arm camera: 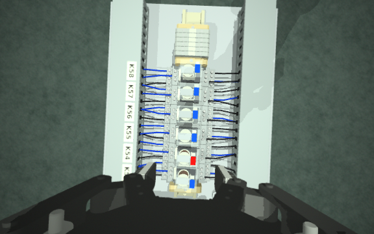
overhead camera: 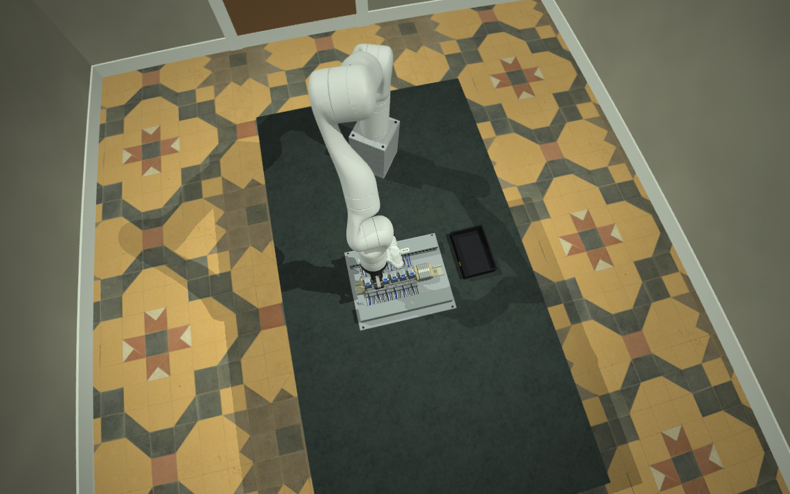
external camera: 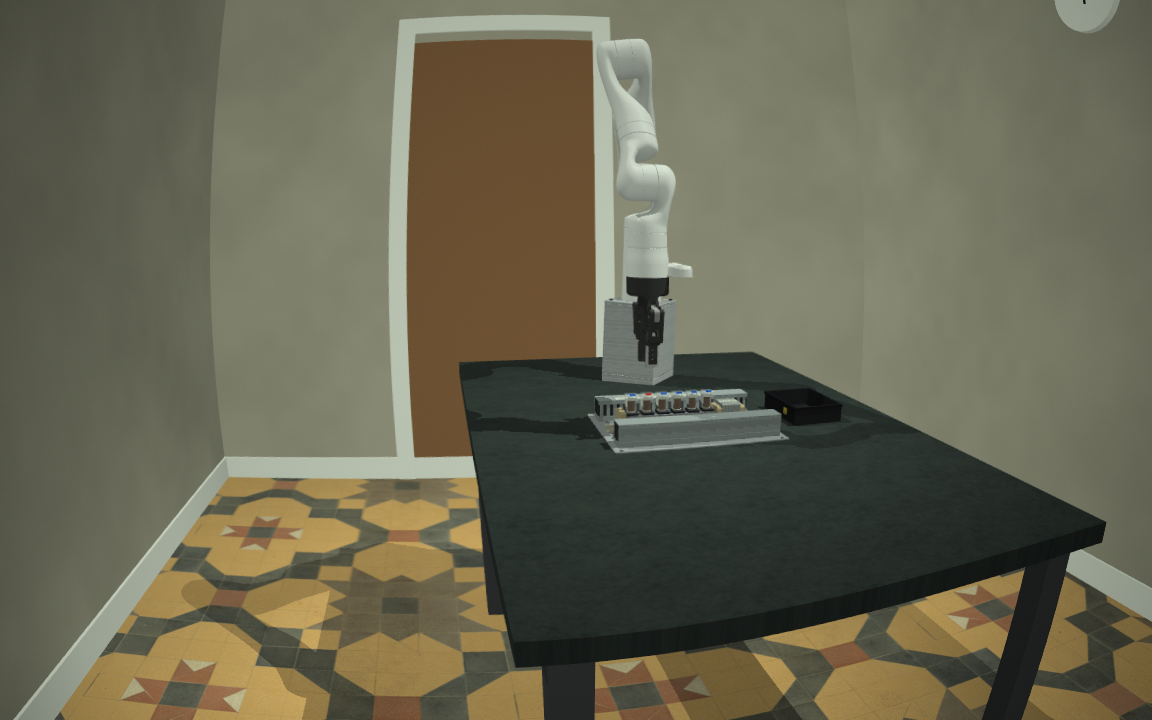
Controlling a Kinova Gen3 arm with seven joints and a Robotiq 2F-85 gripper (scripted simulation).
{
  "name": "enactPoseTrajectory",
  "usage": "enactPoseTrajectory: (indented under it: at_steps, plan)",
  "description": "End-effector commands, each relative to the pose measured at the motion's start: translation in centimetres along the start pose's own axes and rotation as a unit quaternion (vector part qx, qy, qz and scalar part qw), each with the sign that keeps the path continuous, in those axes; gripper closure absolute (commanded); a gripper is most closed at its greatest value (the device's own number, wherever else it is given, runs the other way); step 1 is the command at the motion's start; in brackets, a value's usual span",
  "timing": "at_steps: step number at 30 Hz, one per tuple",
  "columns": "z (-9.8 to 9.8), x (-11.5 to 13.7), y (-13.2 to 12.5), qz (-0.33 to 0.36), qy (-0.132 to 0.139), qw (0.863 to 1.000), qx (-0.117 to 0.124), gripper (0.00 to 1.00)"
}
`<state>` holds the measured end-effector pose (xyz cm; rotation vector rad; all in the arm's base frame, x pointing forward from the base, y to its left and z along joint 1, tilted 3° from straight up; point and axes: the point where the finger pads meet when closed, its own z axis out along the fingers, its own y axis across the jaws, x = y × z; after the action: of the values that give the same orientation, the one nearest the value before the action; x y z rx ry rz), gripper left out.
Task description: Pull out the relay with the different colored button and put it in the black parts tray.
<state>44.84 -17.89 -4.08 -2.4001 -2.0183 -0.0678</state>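
The relay with the red button stands in its socket beside label K54, second from the lower end of the row in the wrist view. The other relays have blue buttons; the end relay shows between the fingers in the wrist view. My gripper is open and empty, pointing down high above the row. In the top view it hides the red button. The black parts tray is empty and lies to the right of the relay panel.
The grey panel carries two raised wire ducts, one along each side of the relay row. Blue and black wires run from the ducts to the sockets. A terminal block stands at the far end of the row, on the tray side.
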Motion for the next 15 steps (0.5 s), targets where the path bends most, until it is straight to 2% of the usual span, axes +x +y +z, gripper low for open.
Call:
enactPoseTrajectory:
  at_steps: [1,15]
  plan:
    - [-0.08,-0.02,0.07,0.000,0.000,1.000,-0.001,0.39]
    - [0.22,-0.03,0.14,0.000,0.000,1.000,-0.001,0.39]
